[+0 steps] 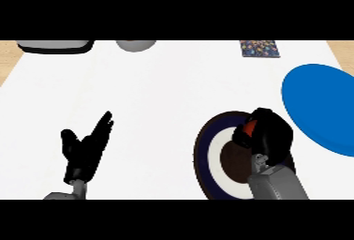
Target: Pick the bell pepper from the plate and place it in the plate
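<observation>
My right hand is over the dark plate with the white ring, and its fingers are curled around the red bell pepper, which only peeks out. The blue plate sits just beside it on the right. My left hand rests open, fingers straight, holding nothing.
</observation>
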Motion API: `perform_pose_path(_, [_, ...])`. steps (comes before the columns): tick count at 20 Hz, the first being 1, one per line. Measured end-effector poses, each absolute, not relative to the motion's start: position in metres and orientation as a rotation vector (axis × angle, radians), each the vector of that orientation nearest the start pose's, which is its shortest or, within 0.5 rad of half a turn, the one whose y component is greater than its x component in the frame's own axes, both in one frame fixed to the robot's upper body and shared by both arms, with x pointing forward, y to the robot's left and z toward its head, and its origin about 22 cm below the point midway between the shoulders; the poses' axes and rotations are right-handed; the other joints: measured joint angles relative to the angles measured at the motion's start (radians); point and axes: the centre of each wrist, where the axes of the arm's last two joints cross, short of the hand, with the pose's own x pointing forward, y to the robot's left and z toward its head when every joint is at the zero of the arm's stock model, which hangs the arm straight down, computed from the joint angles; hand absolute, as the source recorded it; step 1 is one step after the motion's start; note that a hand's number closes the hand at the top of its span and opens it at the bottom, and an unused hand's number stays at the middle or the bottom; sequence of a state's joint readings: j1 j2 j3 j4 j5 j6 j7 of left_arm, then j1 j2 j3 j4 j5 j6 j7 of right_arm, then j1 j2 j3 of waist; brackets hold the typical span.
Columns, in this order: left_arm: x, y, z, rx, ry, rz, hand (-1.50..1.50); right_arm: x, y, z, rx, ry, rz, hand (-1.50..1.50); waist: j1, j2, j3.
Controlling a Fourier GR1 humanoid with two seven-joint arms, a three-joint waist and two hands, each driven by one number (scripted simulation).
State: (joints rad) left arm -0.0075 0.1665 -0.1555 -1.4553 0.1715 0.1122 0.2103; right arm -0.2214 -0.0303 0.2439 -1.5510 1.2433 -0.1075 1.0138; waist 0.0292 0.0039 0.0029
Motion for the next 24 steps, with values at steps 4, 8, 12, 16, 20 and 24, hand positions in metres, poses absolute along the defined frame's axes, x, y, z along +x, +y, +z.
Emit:
perform_pose_path(4, [0.245,0.226,-0.018,-0.032,-1.246,-0.061,0.00,0.321,-0.148,0.072,-1.371,-0.938,0.322,1.50,0.043,0.017,-0.002])
perform_pose_path(8, [0.248,0.222,-0.016,-0.045,-1.250,-0.082,0.00,0.356,-0.144,0.102,-1.526,-0.969,0.220,1.50,0.065,0.023,-0.003])
perform_pose_path(12, [0.248,0.220,-0.016,-0.049,-1.252,-0.090,0.00,0.378,-0.146,0.127,-1.638,-0.987,0.096,1.50,0.068,0.025,-0.002])
perform_pose_path(16, [0.246,0.222,-0.018,-0.048,-1.252,-0.084,0.00,0.391,-0.155,0.142,-1.714,-0.994,-0.028,1.50,0.061,0.024,-0.001])
perform_pose_path(20, [0.244,0.222,-0.019,-0.039,-1.248,-0.073,0.00,0.396,-0.170,0.144,-1.758,-1.014,-0.146,1.50,0.044,0.021,0.002])
perform_pose_path(24, [0.241,0.227,-0.022,-0.032,-1.246,-0.059,0.00,0.396,-0.192,0.133,-1.810,-1.037,-0.254,1.50,0.029,0.017,0.003])
